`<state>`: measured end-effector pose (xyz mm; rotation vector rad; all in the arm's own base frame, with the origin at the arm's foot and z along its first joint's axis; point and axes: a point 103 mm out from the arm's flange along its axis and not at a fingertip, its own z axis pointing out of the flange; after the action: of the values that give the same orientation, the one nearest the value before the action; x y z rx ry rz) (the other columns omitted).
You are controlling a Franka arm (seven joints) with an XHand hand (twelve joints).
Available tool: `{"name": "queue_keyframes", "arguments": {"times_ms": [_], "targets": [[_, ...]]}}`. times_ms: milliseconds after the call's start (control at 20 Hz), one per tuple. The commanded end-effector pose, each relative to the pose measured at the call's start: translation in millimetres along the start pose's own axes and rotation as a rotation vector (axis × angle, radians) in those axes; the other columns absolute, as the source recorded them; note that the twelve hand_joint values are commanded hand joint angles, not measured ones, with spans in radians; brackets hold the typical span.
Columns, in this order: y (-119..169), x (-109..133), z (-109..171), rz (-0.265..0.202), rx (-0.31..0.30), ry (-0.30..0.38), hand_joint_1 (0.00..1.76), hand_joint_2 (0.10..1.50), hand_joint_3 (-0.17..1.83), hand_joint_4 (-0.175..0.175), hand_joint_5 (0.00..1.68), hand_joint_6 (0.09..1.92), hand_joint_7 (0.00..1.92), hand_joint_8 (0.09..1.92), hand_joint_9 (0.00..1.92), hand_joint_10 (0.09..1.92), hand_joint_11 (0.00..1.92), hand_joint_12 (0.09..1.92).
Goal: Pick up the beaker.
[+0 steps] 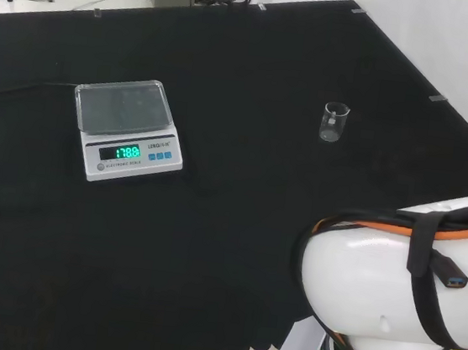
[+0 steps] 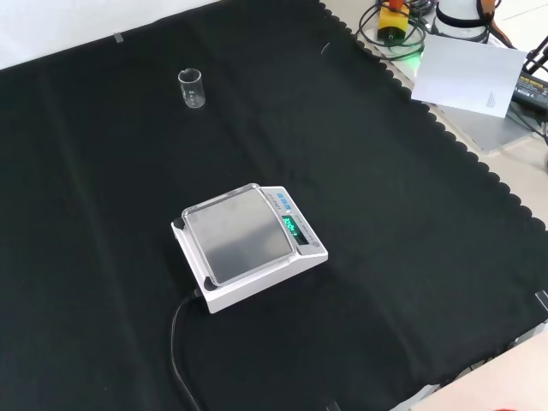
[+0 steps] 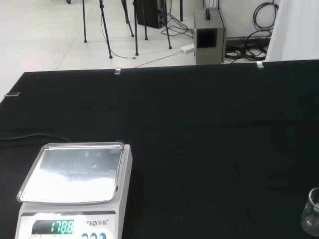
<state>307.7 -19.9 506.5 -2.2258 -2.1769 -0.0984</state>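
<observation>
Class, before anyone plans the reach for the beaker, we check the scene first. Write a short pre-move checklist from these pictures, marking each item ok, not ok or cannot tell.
1. Beaker stands upright on the black cloth: ok.
2. Cloth around the beaker is free of other ware in head and front views: ok.
3. Scale stands apart from the beaker, well to its left in the head view: ok.
4. Scale's pan carries nothing: ok.
5. Beaker is empty: cannot tell.
6. Hand is open and ready: cannot tell.

Clear glass beaker (image 1: pixel 335 122), matt black cloth (image 1: pixel 240 193), scale (image 2: pixel 250 244) w/ prob. steel pan.
</observation>
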Motion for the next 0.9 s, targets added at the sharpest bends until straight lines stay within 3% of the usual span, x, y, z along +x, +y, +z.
{"name": "queue_keyframes", "arguments": {"times_ms": [50,350,650,900], "targets": [[19,-17,24,0.000,0.039,0.026,0.70,1.10,-0.17,-0.010,0.39,0.23,0.31,0.72,0.49,0.80,0.22,1.42],[33,-30,47,0.007,0.042,-0.007,0.71,1.10,-0.17,-0.012,0.39,0.24,0.31,0.72,0.50,0.80,0.23,1.42],[45,-37,74,0.028,-0.013,-0.067,0.74,1.08,-0.17,-0.014,0.39,0.24,0.32,0.72,0.50,0.79,0.24,1.41],[58,-49,104,0.042,-0.016,-0.050,0.76,1.08,-0.17,-0.014,0.40,0.25,0.33,0.72,0.51,0.79,0.24,1.41]]}}
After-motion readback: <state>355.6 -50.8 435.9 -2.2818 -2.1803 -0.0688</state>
